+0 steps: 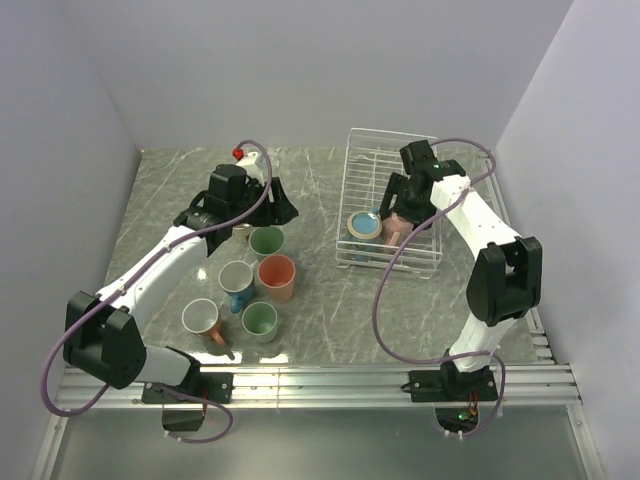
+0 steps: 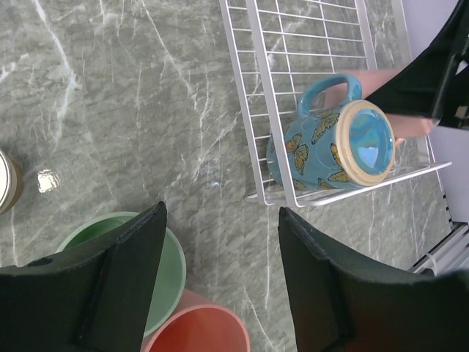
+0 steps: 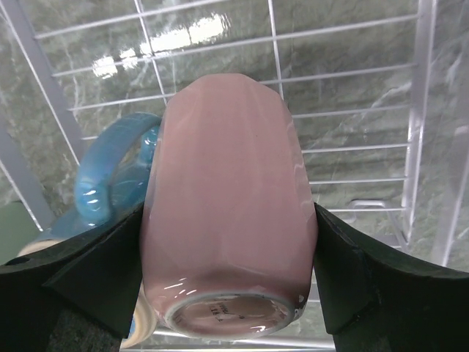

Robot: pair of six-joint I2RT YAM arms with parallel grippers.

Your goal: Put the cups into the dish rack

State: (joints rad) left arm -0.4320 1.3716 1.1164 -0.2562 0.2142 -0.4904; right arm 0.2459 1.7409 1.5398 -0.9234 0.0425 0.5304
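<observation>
Right wrist: unreadable print (image 3: 218, 311) under pink cup (image 3: 227, 198)

Grey-green marbled tabletop (image 1: 320, 200), plain pale walls (image 1: 320, 70), aluminium rails (image 1: 330, 380) along near edge

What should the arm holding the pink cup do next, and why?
Probably ease the pink cup down onto the dish rack's wires, then open. The right tool is shut on it, right over the rack grid, beside the blue cup already lying there.
</observation>
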